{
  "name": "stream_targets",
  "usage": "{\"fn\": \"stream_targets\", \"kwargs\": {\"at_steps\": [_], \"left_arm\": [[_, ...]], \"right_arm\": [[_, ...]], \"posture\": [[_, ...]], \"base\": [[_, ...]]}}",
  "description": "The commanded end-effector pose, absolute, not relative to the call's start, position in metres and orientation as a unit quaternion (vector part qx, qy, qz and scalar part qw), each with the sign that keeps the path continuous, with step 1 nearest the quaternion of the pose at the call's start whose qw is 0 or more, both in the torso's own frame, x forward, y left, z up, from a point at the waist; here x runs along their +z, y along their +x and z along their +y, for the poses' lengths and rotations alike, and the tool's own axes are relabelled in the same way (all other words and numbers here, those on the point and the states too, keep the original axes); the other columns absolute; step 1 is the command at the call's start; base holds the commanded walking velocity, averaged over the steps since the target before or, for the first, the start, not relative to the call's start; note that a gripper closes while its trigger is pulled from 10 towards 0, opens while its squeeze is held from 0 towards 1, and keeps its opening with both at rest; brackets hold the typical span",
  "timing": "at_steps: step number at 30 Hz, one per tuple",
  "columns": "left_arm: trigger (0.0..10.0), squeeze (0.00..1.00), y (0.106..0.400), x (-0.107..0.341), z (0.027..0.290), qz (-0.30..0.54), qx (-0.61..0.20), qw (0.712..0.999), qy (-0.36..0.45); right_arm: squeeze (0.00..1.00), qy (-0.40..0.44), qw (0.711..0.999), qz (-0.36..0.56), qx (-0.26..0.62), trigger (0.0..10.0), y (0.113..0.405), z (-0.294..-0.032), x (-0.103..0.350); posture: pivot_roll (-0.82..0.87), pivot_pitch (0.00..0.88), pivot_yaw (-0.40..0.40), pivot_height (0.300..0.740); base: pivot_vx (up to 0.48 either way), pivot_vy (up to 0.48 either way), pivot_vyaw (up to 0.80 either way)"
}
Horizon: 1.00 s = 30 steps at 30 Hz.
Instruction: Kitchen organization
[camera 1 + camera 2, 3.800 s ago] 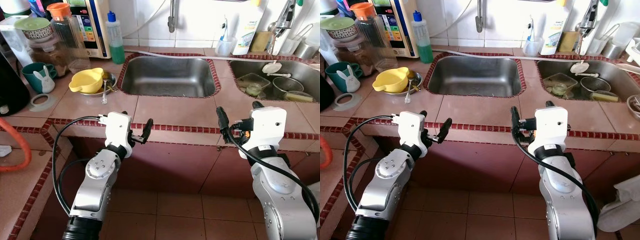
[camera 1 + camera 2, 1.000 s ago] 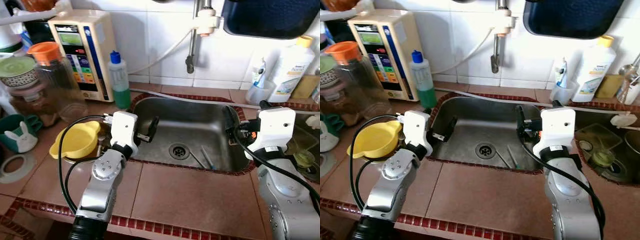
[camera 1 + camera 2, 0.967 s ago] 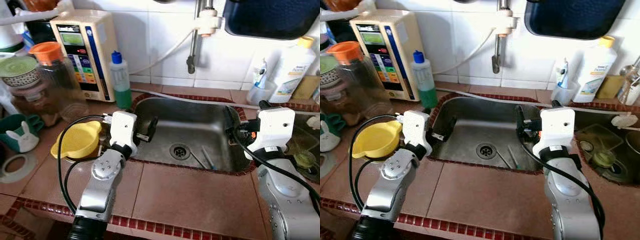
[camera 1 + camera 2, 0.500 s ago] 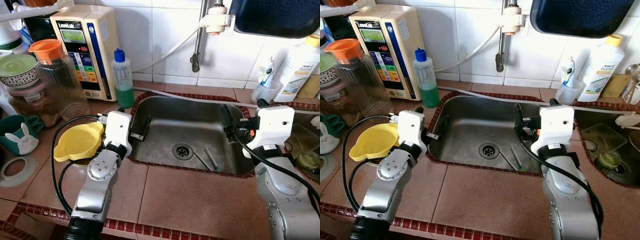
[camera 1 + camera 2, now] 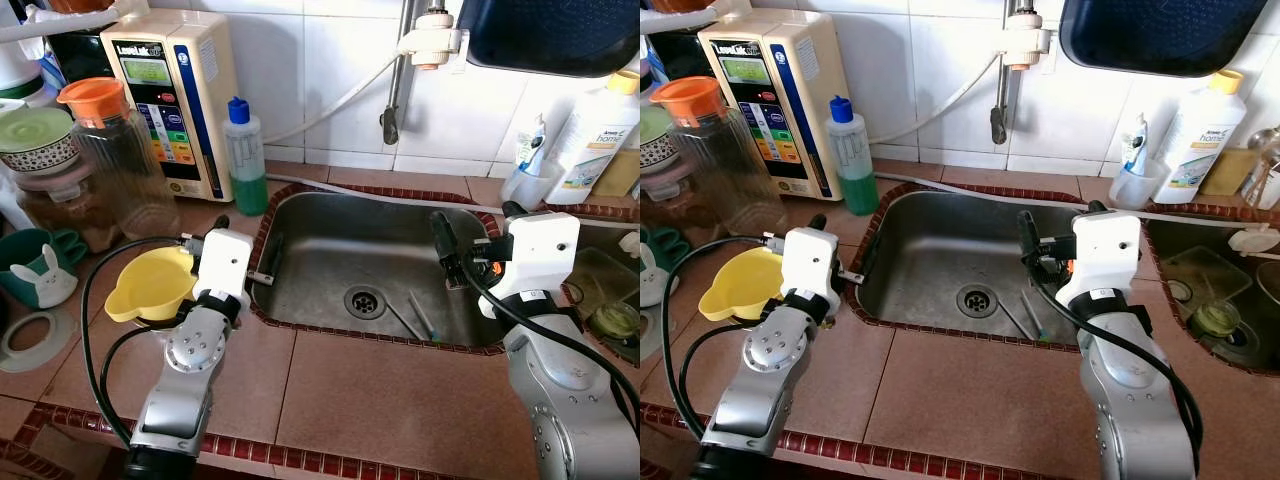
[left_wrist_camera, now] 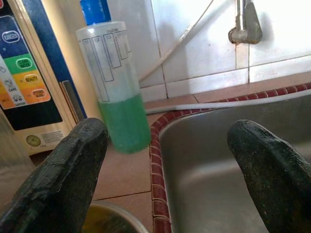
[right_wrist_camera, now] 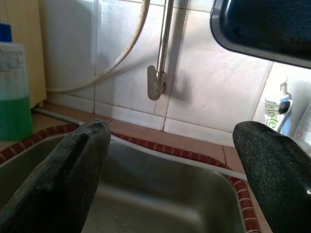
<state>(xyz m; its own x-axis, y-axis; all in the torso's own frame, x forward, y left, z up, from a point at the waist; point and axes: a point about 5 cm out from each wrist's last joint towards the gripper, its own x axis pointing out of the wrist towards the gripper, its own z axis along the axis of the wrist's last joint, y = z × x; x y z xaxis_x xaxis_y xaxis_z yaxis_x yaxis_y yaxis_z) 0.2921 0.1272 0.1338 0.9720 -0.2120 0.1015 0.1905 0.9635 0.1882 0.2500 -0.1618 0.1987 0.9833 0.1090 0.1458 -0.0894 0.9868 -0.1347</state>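
The head views take in the whole steel sink [image 5: 370, 262] set in the tiled counter [image 5: 390, 385], with two thin utensils [image 5: 415, 315] lying just beside its drain. The left wrist view brings close what the head views keep small — the green soap bottle [image 6: 119, 92] standing at the sink's left back corner, against the water ioniser [image 5: 175, 100]. The right wrist view looks past the sink's far rim to one tap spout [image 7: 156, 80] and a dark tray [image 7: 265, 26] on the wall.

The left gripper [image 5: 245, 250] hovers over the sink's left rim, jaws spread wide and holding nothing; half a second ago it reached further over the basin. The right gripper [image 5: 447, 250] hangs over the sink's right side — jaws likewise wide apart, empty. One yellow bowl [image 5: 150, 283] sits left of the sink.
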Motion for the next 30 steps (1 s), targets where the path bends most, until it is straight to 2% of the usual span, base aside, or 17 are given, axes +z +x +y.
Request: {"fn": "stream_targets", "kwargs": {"at_steps": [1, 15, 30], "left_arm": [[10.0, 0.0, 0.2946, 0.1411, 0.1227, -0.073, -0.108, 0.988, 0.085], [10.0, 0.0, 0.2973, 0.1417, 0.1177, -0.07, -0.116, 0.988, 0.081], [10.0, 0.0, 0.2973, 0.1413, 0.1155, -0.067, -0.122, 0.987, 0.078]], "right_arm": [[0.0, -0.065, 0.994, -0.078, 0.05, 10.0, 0.2505, -0.162, 0.2013], [0.0, -0.064, 0.994, -0.075, 0.044, 10.0, 0.2484, -0.1626, 0.1999], [0.0, -0.064, 0.994, -0.074, 0.042, 10.0, 0.2477, -0.1626, 0.1996]], "posture": [[-0.02, 0.0, 0.004, 0.74], [-0.02, 0.0, 0.013, 0.74], [-0.03, 0.0, 0.017, 0.74]], "base": [[0.0, 0.0, 0.0], [-0.034, 0.0, 0.0], [-0.324, 0.0, 0.0]]}}
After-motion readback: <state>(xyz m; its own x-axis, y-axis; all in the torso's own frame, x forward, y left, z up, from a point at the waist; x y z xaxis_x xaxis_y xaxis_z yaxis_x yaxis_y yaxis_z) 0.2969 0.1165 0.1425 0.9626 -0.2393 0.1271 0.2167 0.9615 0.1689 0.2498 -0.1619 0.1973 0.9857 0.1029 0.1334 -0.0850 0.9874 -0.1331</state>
